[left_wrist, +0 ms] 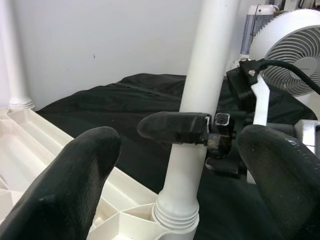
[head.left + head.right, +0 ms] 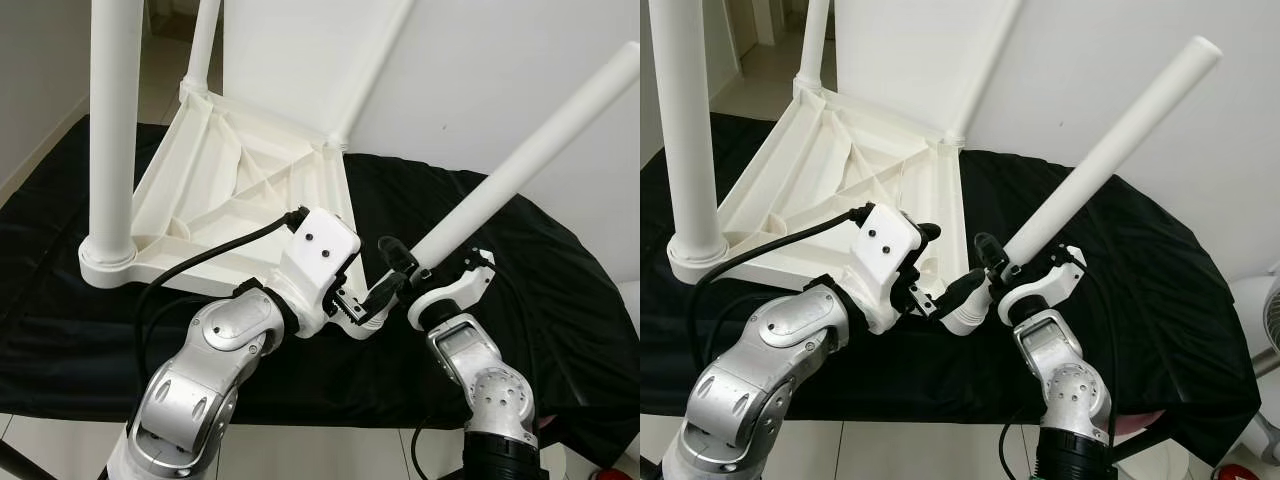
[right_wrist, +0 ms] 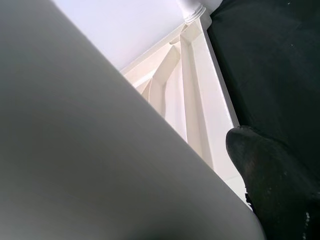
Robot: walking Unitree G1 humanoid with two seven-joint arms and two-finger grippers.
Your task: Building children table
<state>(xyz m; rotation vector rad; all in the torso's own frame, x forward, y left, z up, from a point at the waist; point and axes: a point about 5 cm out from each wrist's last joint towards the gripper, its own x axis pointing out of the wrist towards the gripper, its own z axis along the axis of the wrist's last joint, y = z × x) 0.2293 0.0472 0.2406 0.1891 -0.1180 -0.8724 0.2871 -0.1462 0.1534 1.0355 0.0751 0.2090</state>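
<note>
Lying across the surface: black cloth (image 2: 560,290), draping over its front edge. Resting on the cloth: upturned white plastic tabletop (image 2: 235,185), ribbed underside facing up.

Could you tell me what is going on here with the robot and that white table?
The robot is assembling a white children's table, lying upside down on a black cloth. Three legs already stand in their corner sockets. The right claw is shut on the fourth leg, its threaded end at the near corner socket. The left claw sits open short of that leg.
</note>
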